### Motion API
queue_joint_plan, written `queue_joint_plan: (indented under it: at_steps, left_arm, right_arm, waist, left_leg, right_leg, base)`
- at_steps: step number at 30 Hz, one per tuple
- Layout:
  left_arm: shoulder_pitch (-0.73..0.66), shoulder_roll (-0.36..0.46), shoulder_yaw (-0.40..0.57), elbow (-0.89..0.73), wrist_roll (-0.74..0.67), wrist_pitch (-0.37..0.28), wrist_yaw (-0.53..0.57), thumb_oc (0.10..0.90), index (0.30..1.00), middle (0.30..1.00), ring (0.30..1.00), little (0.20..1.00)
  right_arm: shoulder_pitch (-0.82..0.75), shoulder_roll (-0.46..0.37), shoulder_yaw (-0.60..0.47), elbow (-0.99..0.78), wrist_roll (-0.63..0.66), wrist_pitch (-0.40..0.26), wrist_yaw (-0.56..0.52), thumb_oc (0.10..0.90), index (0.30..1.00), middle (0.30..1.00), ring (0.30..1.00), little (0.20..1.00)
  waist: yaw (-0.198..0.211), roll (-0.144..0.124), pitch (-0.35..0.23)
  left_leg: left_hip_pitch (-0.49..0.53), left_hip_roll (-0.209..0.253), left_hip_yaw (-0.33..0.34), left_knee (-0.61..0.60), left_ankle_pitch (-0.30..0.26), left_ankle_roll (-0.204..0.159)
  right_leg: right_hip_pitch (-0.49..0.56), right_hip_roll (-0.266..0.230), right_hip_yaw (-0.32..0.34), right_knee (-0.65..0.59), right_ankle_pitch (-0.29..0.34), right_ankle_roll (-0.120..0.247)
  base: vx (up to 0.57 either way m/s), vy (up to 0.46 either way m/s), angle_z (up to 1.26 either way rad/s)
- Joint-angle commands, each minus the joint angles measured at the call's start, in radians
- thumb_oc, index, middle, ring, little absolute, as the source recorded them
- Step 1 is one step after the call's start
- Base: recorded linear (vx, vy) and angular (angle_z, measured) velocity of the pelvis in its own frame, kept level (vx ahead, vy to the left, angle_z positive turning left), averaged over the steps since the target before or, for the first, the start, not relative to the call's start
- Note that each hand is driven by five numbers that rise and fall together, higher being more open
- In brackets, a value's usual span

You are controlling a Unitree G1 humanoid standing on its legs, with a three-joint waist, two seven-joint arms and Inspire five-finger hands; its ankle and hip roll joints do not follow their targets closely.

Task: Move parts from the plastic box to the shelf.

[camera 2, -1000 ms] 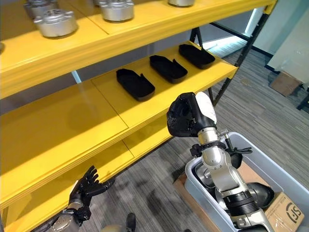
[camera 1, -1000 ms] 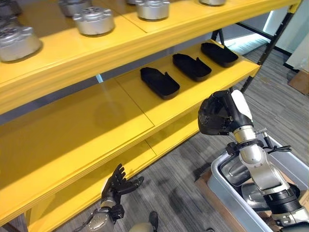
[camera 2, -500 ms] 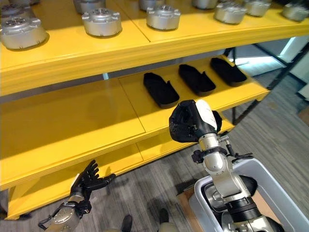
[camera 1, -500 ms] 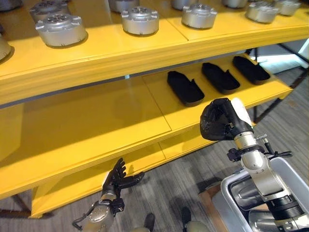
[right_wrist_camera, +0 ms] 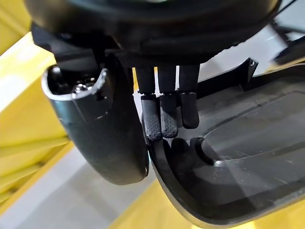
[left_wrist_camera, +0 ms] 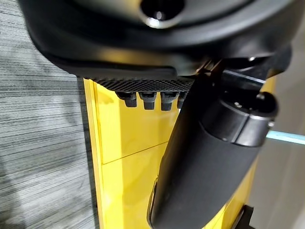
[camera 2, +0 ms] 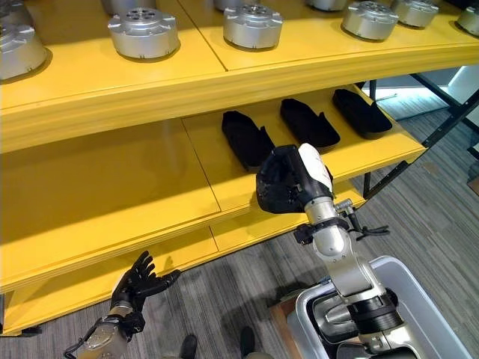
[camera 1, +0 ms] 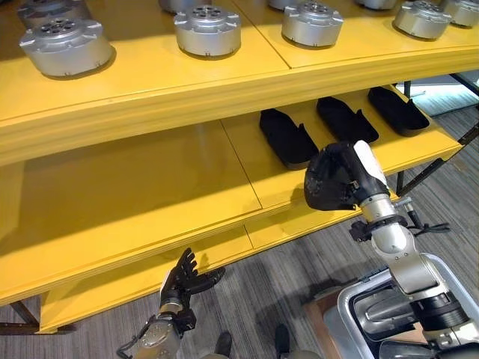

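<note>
1. Carried closer to the middle shelf (camera 1: 150, 202) than a second ago: black plastic part (camera 1: 329, 179), now overlapping that shelf's front edge, just beside the nearest of the parts lying there.
2. Right hand (camera 2: 296, 176) raised in front of the shelf, fingers (right_wrist_camera: 162, 119) and thumb curled round the part's rim, as seen in the right wrist view.
3. Three matching black parts in a row on the middle shelf: nearest (camera 1: 287, 138), middle (camera 1: 346, 120), far (camera 1: 397, 111).
4. Silver round metal parts on the top shelf (camera 1: 187, 75), among them one (camera 1: 207, 30) above the row.
5. Grey plastic box (camera 2: 419, 314) on the floor at lower right, beneath the right arm, with dark parts inside.
6. Left hand (camera 1: 183, 280) low by the bottom shelf (camera 1: 112, 295), fingers spread and relaxed, holding nothing.
</note>
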Motion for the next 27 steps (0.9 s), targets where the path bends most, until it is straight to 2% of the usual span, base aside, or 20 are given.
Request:
queue_joint_plan:
  at_steps: [1, 7, 11, 12, 13, 15, 16, 18, 19, 22, 23, 25, 27]
  left_arm:
    - [0.007, 0.05, 0.018, -0.117, -0.016, -0.079, -0.015, 0.9, 1.0, 1.0, 1.0, 1.0]
    - [0.009, 0.047, 0.025, -0.128, -0.044, -0.083, -0.002, 0.9, 1.0, 1.0, 1.0, 1.0]
    - [0.012, 0.048, 0.023, -0.133, -0.061, -0.087, 0.009, 0.9, 1.0, 1.0, 1.0, 1.0]
    - [0.014, 0.049, 0.03, -0.139, -0.072, -0.094, 0.014, 0.9, 1.0, 1.0, 1.0, 1.0]
    - [0.013, 0.048, 0.03, -0.139, -0.072, -0.093, 0.014, 0.9, 1.0, 1.0, 1.0, 1.0]
    - [-0.001, 0.049, 0.033, -0.139, -0.087, -0.102, 0.02, 0.9, 1.0, 1.0, 1.0, 1.0]
    - [-0.007, 0.05, 0.031, -0.137, -0.092, -0.102, 0.023, 0.9, 1.0, 1.0, 1.0, 1.0]
    - [-0.013, 0.048, 0.029, -0.137, -0.101, -0.103, 0.023, 0.9, 1.0, 1.0, 1.0, 1.0]
    - [-0.013, 0.048, 0.029, -0.137, -0.101, -0.103, 0.023, 0.9, 1.0, 1.0, 1.0, 1.0]
    - [-0.008, 0.051, 0.025, -0.133, -0.098, -0.102, 0.022, 0.9, 1.0, 1.0, 1.0, 1.0]
    - [-0.01, 0.05, 0.019, -0.133, -0.096, -0.102, 0.026, 0.9, 1.0, 1.0, 1.0, 1.0]
    - [-0.013, 0.045, 0.011, -0.129, -0.095, -0.103, 0.025, 0.9, 1.0, 1.0, 1.0, 1.0]
    - [-0.008, 0.04, 0.01, -0.127, -0.099, -0.106, 0.028, 0.9, 1.0, 1.0, 1.0, 1.0]
  right_arm:
    - [-0.224, -0.01, 0.022, -0.101, 0.009, -0.11, -0.043, 0.4, 0.3, 0.3, 0.3, 0.3]
    - [-0.329, 0.011, 0.09, -0.091, -0.005, -0.113, -0.041, 0.4, 0.3, 0.3, 0.3, 0.3]
    - [-0.407, 0.023, 0.137, -0.067, -0.006, -0.11, -0.048, 0.4, 0.3, 0.3, 0.3, 0.3]
    - [-0.457, 0.019, 0.157, -0.056, -0.009, -0.111, -0.054, 0.4, 0.3, 0.3, 0.3, 0.3]
    - [-0.46, 0.018, 0.158, -0.054, -0.009, -0.112, -0.054, 0.4, 0.3, 0.3, 0.3, 0.3]
    - [-0.494, 0.002, 0.163, -0.056, -0.009, -0.117, -0.067, 0.4, 0.3, 0.3, 0.3, 0.3]
    - [-0.506, -0.007, 0.163, -0.058, -0.012, -0.118, -0.071, 0.4, 0.3, 0.3, 0.3, 0.3]
    - [-0.531, -0.009, 0.177, -0.045, -0.02, -0.113, -0.082, 0.4, 0.3, 0.3, 0.3, 0.3]
    - [-0.533, -0.009, 0.178, -0.044, -0.02, -0.113, -0.083, 0.4, 0.3, 0.3, 0.3, 0.3]
    - [-0.546, -0.015, 0.187, -0.034, -0.034, -0.107, -0.091, 0.4, 0.3, 0.3, 0.3, 0.3]
    - [-0.549, -0.021, 0.192, -0.035, -0.046, -0.106, -0.095, 0.4, 0.3, 0.3, 0.3, 0.3]
    - [-0.547, -0.035, 0.195, -0.039, -0.071, -0.104, -0.095, 0.4, 0.3, 0.3, 0.3, 0.3]
    - [-0.544, -0.035, 0.203, -0.05, -0.107, -0.102, -0.089, 0.4, 0.3, 0.3, 0.3, 0.3]
  waist:
    - [0.036, -0.021, -0.135]
    - [0.054, -0.018, -0.133]
    - [0.077, -0.017, -0.124]
    - [0.093, -0.019, -0.101]
    - [0.09, -0.018, -0.101]
    - [0.104, -0.024, -0.062]
    - [0.102, -0.027, -0.048]
    - [0.11, -0.026, -0.034]
    - [0.11, -0.025, -0.032]
    - [0.109, -0.022, -0.036]
    - [0.102, -0.012, -0.042]
    - [0.095, 0.01, -0.054]
    - [0.094, 0.033, -0.075]
  left_leg:
    - [0.005, 0.027, 0.123, 0.04, -0.069, 0.021]
    - [-0.005, 0.044, 0.099, 0.053, -0.064, 0.004]
    - [-0.013, 0.062, 0.067, 0.065, -0.063, -0.013]
    - [-0.052, 0.065, 0.033, 0.105, -0.054, -0.027]
    - [-0.057, 0.064, 0.029, 0.111, -0.056, -0.028]
    - [-0.137, 0.038, 0.023, 0.22, -0.051, -0.055]
    - [-0.166, 0.046, 0.047, 0.262, -0.051, -0.064]
    - [-0.188, 0.077, 0.052, 0.288, -0.039, -0.065]
    - [-0.188, 0.078, 0.051, 0.288, -0.039, -0.066]
    - [-0.185, 0.148, 0.043, 0.255, 0.006, -0.073]
    - [-0.179, 0.185, 0.058, 0.209, 0.039, -0.08]
    - [-0.169, 0.211, 0.077, 0.125, 0.077, -0.089]
    - [-0.133, 0.213, 0.074, 0.062, 0.063, -0.087]
  right_leg:
    - [-0.059, -0.037, -0.011, 0.122, -0.086, 0.035]
    - [-0.047, -0.019, -0.036, 0.133, -0.113, 0.016]
    - [-0.037, 0.004, -0.059, 0.149, -0.152, -0.006]
    - [-0.036, 0.021, -0.075, 0.159, -0.172, -0.026]
    - [-0.037, 0.021, -0.078, 0.16, -0.173, -0.027]
    - [-0.039, 0.014, -0.118, 0.164, -0.181, -0.046]
    - [-0.04, 0.005, -0.14, 0.168, -0.185, -0.052]
    - [-0.035, -0.002, -0.163, 0.175, -0.189, -0.055]
    - [-0.035, -0.002, -0.164, 0.176, -0.189, -0.055]
    - [-0.024, -0.018, -0.177, 0.181, -0.194, -0.047]
    - [-0.02, -0.023, -0.192, 0.183, -0.199, -0.043]
    - [-0.016, -0.026, -0.205, 0.188, -0.205, -0.035]
    - [-0.023, -0.032, -0.198, 0.203, -0.21, -0.027]
  base:
    - [0.03, -0.118, 0.04]
    - [-0.02, -0.102, 0.17]
    - [-0.03, -0.151, 0.22]
    - [-0.11, -0.22, 0.31]
    - [-0.2, -0.255, 0.48]
    - [-0.17, -0.14, 0.73]
    - [-0.12, -0.076, 0.97]
    - [-0.06, -0.032, 0.96]
    - [-0.01, 0.004, 0.51]
    - [0.03, 0.063, 0.13]
    - [0.06, 0.111, 0.21]
    - [0.09, 0.142, 0.42]
    - [0.1, 0.193, 0.45]
